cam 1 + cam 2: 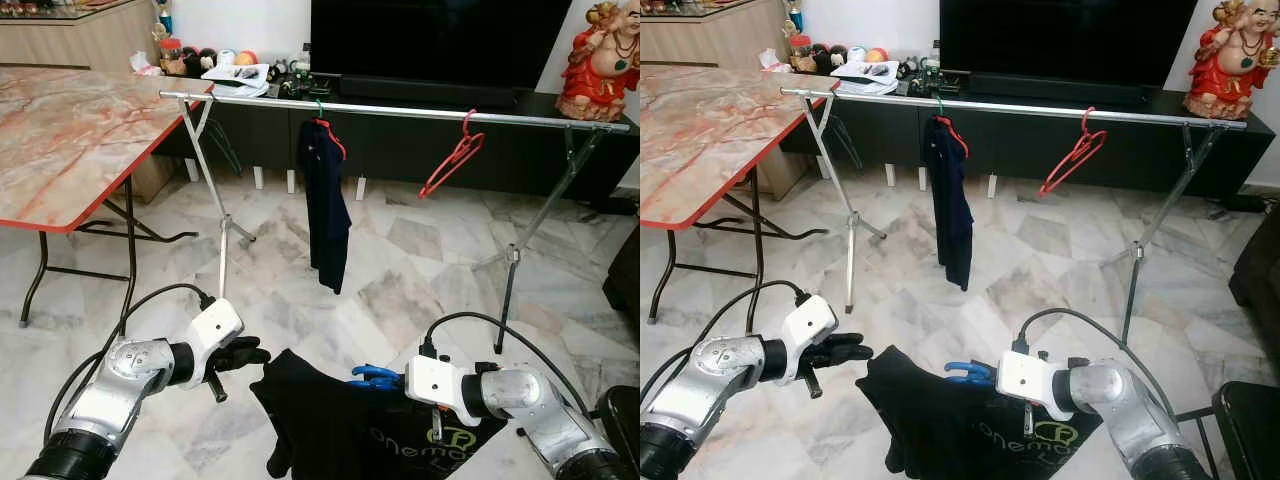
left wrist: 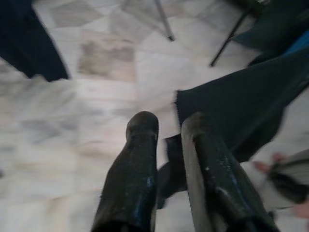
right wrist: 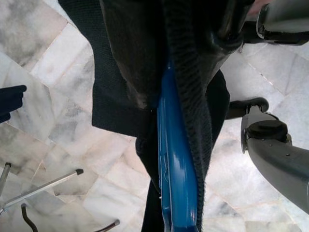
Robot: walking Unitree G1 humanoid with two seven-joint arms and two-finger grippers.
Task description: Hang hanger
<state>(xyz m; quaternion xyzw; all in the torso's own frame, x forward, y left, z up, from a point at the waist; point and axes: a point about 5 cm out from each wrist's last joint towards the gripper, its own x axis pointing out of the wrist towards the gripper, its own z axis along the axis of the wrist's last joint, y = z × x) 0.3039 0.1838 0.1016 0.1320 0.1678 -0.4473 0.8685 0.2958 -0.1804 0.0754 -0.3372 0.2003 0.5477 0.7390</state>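
The left arm reached forward and inward low over the floor, its left pincer (image 1: 243, 354) hanging just beside the near edge of the black garment (image 1: 320, 415), fingers (image 2: 137, 164) slightly parted and gripping nothing, the cloth hem showing just past them in the left wrist view. To its right, the right arm bent inward from the opposite side, and the right pincer (image 1: 385, 380) was clenched on the blue hanger (image 1: 372, 375), which carried the black garment; in the right wrist view the blue plastic ran between the dark fingers with the knit cloth draped over it. The hanger with its garment hung low between the two arms, well short of the rail. The floor (image 1: 420, 250) was pale marble tile. At the left stood a folding tabletop (image 1: 60, 130) of pink marble pattern with a red edge and black legs. Across the room ran a silver drying rail (image 1: 400, 110) on crossed metal legs; on it hung a dark navy garment (image 1: 325, 200) on a red hanger with a green hook, and farther right an empty red hanger (image 1: 452, 160), tilted. Behind the rail a long black cabinet (image 1: 400, 140) bore a dark television (image 1: 440, 40), small clutter at its left end, and at the far right a red and gold laughing figure (image 1: 600, 60).
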